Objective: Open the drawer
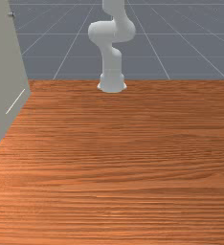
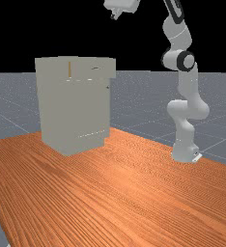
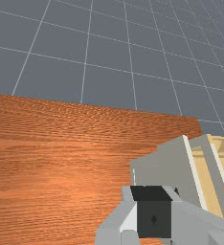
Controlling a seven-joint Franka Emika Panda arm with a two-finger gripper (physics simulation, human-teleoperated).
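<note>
High in the far view, my gripper [image 2: 116, 15] hangs above the level of the grey cabinet [image 2: 74, 108], near the line of its right edge, with a visible gap between them. The cabinet's upper block [image 2: 112, 68] juts out past the body on the far view's right. A small dark handle-like mark [image 2: 95, 68] is on it. In the wrist view, the gripper [image 3: 152, 196] overlaps part of the cabinet [image 3: 169, 167], whose pale yellow inside [image 3: 207, 179] shows between grey panels. The cabinet [image 1: 6, 72] stands at the front view's left, with a small knob [image 1: 11, 14] high on it.
The wooden table [image 1: 133, 158] extends from the arm's base [image 1: 112, 83] toward the front camera. In the far view, bare wood [image 2: 134, 164] lies between the cabinet and the arm's base [image 2: 184, 152]. A table edge [image 3: 104, 106] crosses the wrist view.
</note>
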